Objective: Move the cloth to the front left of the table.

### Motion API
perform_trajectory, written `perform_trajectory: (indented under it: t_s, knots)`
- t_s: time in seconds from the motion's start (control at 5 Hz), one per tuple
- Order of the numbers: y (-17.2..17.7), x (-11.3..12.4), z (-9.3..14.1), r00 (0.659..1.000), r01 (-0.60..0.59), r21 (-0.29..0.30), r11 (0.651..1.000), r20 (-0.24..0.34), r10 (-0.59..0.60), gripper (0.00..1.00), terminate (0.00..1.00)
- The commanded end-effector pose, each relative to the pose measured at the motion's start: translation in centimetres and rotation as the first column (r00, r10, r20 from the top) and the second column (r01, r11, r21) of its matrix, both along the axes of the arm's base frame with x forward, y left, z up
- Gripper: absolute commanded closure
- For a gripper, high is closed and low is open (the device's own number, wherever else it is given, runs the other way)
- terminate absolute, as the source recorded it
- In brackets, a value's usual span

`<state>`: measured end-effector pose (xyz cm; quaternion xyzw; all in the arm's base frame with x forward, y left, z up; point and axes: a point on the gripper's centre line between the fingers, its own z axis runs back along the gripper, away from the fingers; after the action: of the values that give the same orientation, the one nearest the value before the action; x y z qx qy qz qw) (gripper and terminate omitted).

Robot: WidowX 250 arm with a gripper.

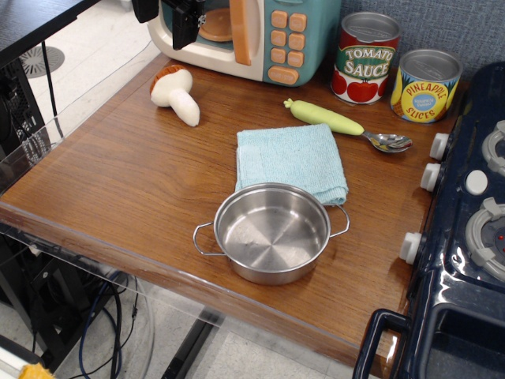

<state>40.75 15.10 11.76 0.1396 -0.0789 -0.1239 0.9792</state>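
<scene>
Up at the top edge, the dark gripper (187, 22) hangs in front of the toy microwave (260, 35), mostly cropped, so its opening can't be read; it touches nothing visible. Mid-table (118, 181), the cloth (290, 160) lies flat: pale blue terry, roughly square, edges slightly skewed to the table's. Its near edge tucks behind the shiny steel pot (272, 233).

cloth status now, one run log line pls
cloth: flat mid-table behind steel pot, not yet moved | gripper: at back left, away from cloth, jaws unclear | front left of table: bare
</scene>
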Motion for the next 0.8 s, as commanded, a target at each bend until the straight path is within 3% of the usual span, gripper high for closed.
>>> perform_trajectory:
  t_s: [0.0,0.6]
  knots:
    - [0.0,0.0,0.0,1.0,0.0,0.0,1.0,0.0,0.0,0.0,0.0]
    - [-5.1,-1.1,0.3,0.993,0.115,-0.073,0.991,-0.007,-0.116,0.0,0.0]
